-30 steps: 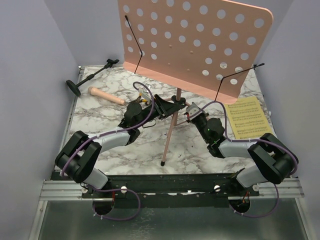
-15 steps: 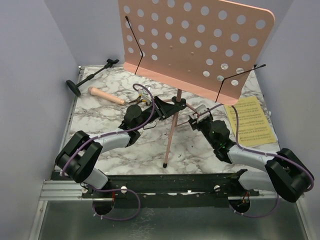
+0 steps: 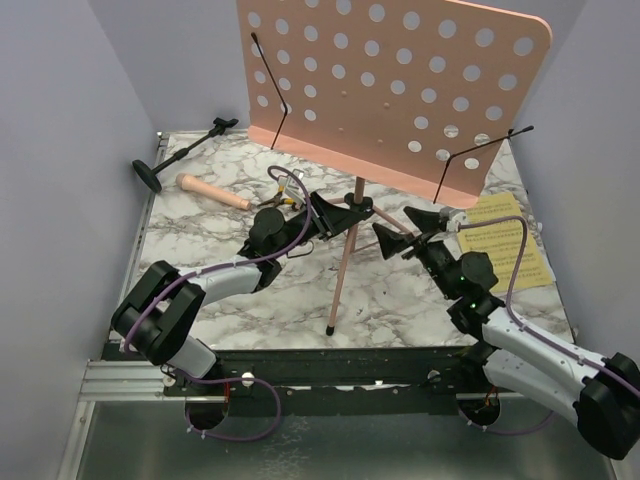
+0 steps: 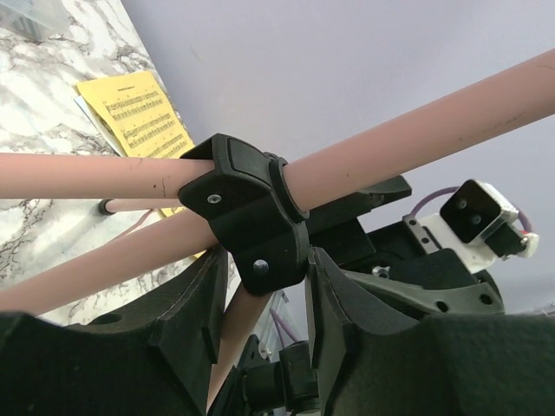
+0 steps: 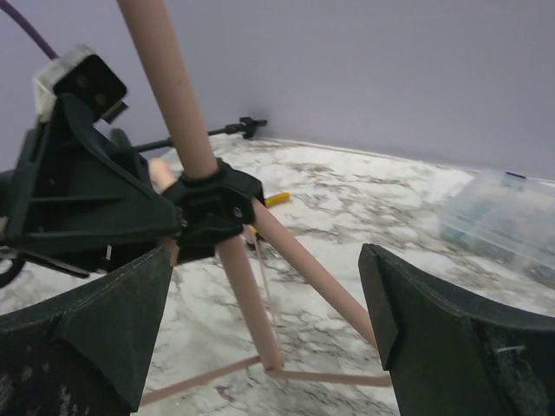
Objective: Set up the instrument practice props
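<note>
Left pincer [image 3: 335,213] is clamped on the black hub collar [image 4: 251,217] where the legs of the pink perforated music stand [image 3: 390,90] meet its pole. The wrist view shows a finger pressed to each side of that collar. Further toward the upper left of the frame, the short black mic stand [image 3: 185,150] lies on its side on the marble worktop [image 3: 200,260]. The pink-beige microphone [image 3: 213,192] lies just below it.

The music stand occupies the centre of the frame, its desk high at the top and one foot [image 3: 328,326] down near the bottom centre. Right of the hub, the right pincer [image 3: 397,228] hangs open, gripping nothing, with its fingers spread either side of a leg [image 5: 303,260].

This looks like the job of seating the tripod. To do it well:
- the left grip should be firm on the collar, since the broad desk makes the stand top-heavy;
- the right pincer should take one leg below the hub and ease it outward gently;
- every foot should be bearing on the worktop before either pincer lets go.

At the right of the frame the yellow music sheets [image 3: 500,240] lie flat, not yet on the desk.
</note>
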You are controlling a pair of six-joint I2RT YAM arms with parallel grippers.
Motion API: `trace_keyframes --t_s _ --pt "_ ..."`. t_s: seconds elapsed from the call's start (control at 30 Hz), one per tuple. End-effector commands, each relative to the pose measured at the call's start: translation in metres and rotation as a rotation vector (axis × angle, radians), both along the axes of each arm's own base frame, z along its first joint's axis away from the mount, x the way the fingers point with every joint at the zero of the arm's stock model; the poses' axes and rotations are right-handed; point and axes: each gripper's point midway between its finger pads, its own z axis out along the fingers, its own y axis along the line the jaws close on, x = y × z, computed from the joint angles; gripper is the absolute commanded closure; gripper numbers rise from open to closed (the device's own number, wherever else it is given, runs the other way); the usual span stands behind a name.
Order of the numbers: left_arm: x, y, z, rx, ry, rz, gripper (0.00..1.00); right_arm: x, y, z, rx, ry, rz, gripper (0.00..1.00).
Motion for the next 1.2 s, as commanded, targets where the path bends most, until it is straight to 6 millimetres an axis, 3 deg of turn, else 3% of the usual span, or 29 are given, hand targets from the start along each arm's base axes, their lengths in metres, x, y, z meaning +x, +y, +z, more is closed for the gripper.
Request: trace_keyframes --t_s 0.0,0.3,0.6,0.67,0.77,0.97,1.17 --pt "0.009 0.006 -0.082 0.200 0.195 0.035 1.00 -0.002 0.026 0.040 0.154 -0.041 0.162 0.05" --pt "0.005 0.002 -0.077 0.202 0.191 0.014 1.00 0.014 0.045 0.077 0.238 -0.083 0.282 0.10" --pt "0.003 -0.003 -0.081 0.220 0.201 0.018 1.00 0.044 0.068 0.086 0.153 -0.134 0.301 0.27" --pt "0.003 -0.003 -0.082 0.226 0.202 0.022 1.00 0.049 0.072 0.090 0.139 -0.156 0.302 0.37" --pt "0.002 -0.002 -0.089 0.241 0.216 0.031 1.00 0.057 0.073 0.100 0.132 -0.185 0.287 0.66" --pt "-0.003 0.005 -0.114 0.280 0.268 0.053 1.00 0.061 0.078 0.127 0.087 -0.282 0.330 0.96" --pt "-0.012 0.011 -0.138 0.316 0.316 0.062 1.00 0.067 0.078 0.147 0.053 -0.336 0.374 1.00"
